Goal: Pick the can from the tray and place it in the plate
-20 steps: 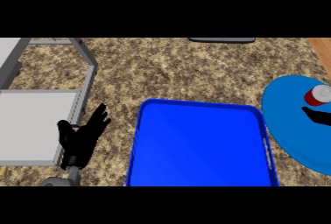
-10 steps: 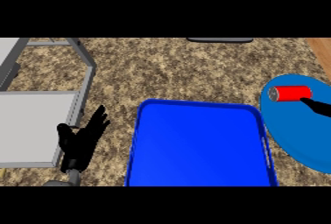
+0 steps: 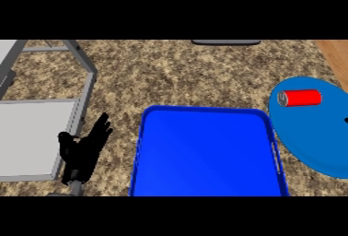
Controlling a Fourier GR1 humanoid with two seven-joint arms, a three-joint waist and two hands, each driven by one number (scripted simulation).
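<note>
Can (image 3: pixel 300 97) lies on its side on the plate (image 3: pixel 319 147), near its upper-left rim, at the bench (image 3: pixel 170 73) right edge. Tray (image 3: pixel 204 152) sits front-centre. We see L hand (image 3: pixel 83 151) front-left, fingers relaxed, upright, holding nothing. R hand (image 3: pixel 345 120): just a sliver, state we can't tell.
</note>
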